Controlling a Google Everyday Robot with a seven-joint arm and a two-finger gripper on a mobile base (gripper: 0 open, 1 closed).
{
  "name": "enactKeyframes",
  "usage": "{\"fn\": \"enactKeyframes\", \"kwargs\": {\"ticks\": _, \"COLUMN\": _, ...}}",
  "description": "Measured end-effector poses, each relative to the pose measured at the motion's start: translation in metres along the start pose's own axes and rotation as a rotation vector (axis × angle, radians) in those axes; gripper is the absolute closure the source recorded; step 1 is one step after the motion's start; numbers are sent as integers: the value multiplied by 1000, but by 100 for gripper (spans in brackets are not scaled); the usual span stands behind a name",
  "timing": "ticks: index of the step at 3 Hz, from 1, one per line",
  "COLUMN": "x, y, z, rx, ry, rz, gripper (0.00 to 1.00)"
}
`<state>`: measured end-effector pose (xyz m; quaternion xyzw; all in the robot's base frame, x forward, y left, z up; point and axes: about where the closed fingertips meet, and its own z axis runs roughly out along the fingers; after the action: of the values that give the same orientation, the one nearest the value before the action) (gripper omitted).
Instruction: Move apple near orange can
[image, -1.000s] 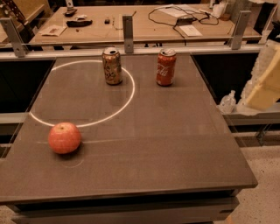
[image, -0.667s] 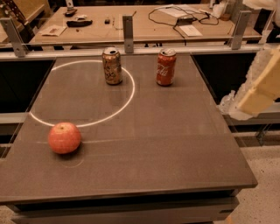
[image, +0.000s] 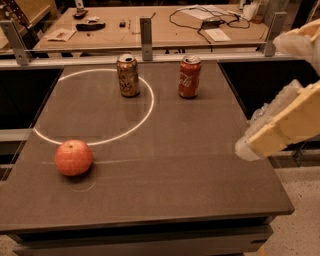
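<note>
The dark grey rectangular tabletop (image: 200, 190) is filling most of the view. The pale cream gripper (image: 250, 146) is hanging off its right edge, well apart from everything, probably staged before a reach. The frame is cutting it off, but it is open, and it is carrying nothing I can see. The round red-orange apple (image: 73, 157) is sitting front left, well apart from the upright brownish-orange mottled drink can (image: 128, 75) at the back, near a red cola can (image: 189, 76).
</note>
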<state>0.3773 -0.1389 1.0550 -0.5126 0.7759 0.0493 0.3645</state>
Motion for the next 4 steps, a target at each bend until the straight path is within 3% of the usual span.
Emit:
{"fn": "enactKeyframes", "kwargs": {"ticks": 2, "x": -16, "y": 20, "z": 57, "rx": -130, "ry": -184, "rz": 79, "gripper": 0}}
{"fn": "enactKeyframes", "kwargs": {"ticks": 3, "x": -32, "y": 33, "z": 122, "rx": -155, "ry": -273, "rz": 44, "gripper": 0}}
{"fn": "enactKeyframes", "kwargs": {"ticks": 4, "x": -32, "y": 33, "z": 123, "rx": -155, "ry": -273, "rz": 45, "gripper": 0}}
